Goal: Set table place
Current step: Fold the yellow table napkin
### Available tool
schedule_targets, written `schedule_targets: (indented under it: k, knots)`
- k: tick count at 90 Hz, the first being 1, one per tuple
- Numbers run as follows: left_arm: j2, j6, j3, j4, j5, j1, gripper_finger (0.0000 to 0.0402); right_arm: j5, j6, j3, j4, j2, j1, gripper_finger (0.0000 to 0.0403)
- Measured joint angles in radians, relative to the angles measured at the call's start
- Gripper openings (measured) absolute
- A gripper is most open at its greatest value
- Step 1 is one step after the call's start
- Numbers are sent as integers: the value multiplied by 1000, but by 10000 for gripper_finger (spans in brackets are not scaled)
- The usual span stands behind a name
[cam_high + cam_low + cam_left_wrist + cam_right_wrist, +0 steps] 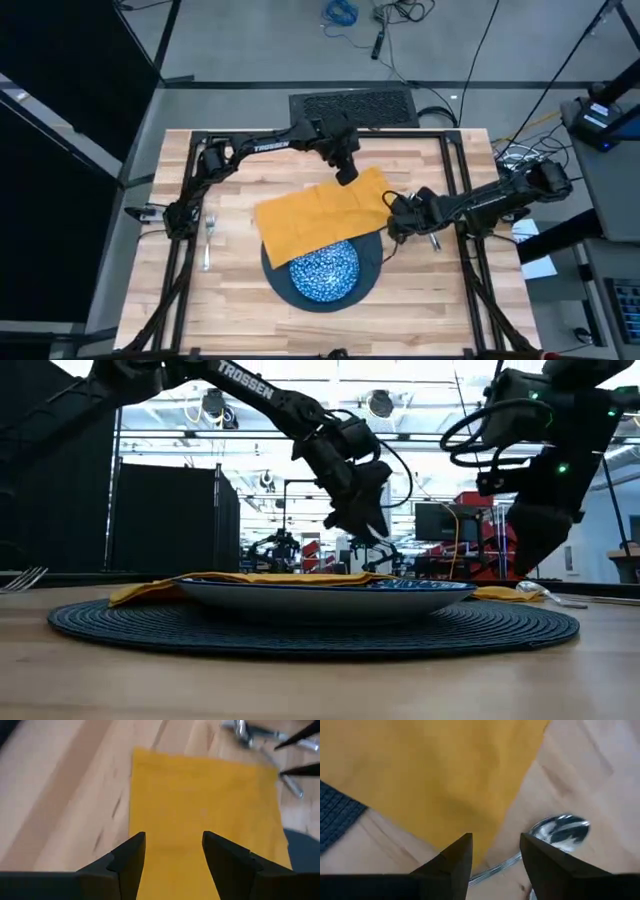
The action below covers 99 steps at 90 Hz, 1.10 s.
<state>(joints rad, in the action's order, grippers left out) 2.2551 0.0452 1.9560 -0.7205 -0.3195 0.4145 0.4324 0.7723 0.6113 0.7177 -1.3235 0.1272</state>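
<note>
The mustard-yellow napkin lies spread on the table, its near part draped over the far rim of the blue-and-white speckled dish. That dish sits on the large dark blue-grey round placemat, which looks woven. My left gripper hangs open above the napkin's far edge, clear of it in the low view. Beside the napkin's right edge, my right gripper is open over the cloth and next to the spoon. A fork lies at the left. The knife cannot be made out.
A black metal frame runs around the tabletop and carries both arm bases. Silver cutlery lies on the wood just right of my right gripper. A black grille sits beyond the far edge. Bare wood shows at the near left and near right.
</note>
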Motion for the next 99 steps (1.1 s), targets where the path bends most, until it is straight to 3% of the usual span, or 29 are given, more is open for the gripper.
schedule_targets:
  k: [14, 41, 74, 99]
  knots:
    - [0, -6, 0, -69, 0, -17, 184, -75, -50, -62, -145, 0, -36, 158]
    - [0, -94, 0, -338, 78, -22, 184, -93, -118, -90, -282, 0, -98, 157]
    - [-1, -125, 0, -454, 88, -27, 184, -176, -295, -89, -384, -38, -276, 157]
    - [-10, -137, -49, -519, 89, -56, 184, -193, -381, -84, -518, -126, -326, 157]
